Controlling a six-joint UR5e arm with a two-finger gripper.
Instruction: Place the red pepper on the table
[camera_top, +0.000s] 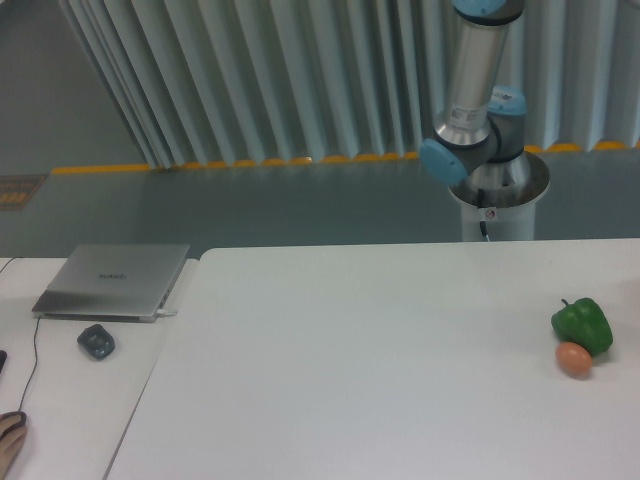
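Note:
The red pepper is out of view. The large white table (380, 360) fills the lower right of the camera view. Only the base and lower links of the arm (478, 110) show behind the table's far edge; the arm rises out of the top of the frame. The gripper is not in view.
A green bell pepper (582, 324) and a small orange-brown egg-like ball (573, 359) lie together near the table's right edge. On the adjoining white desk at left sit a closed laptop (112, 280) and a mouse (96, 341).

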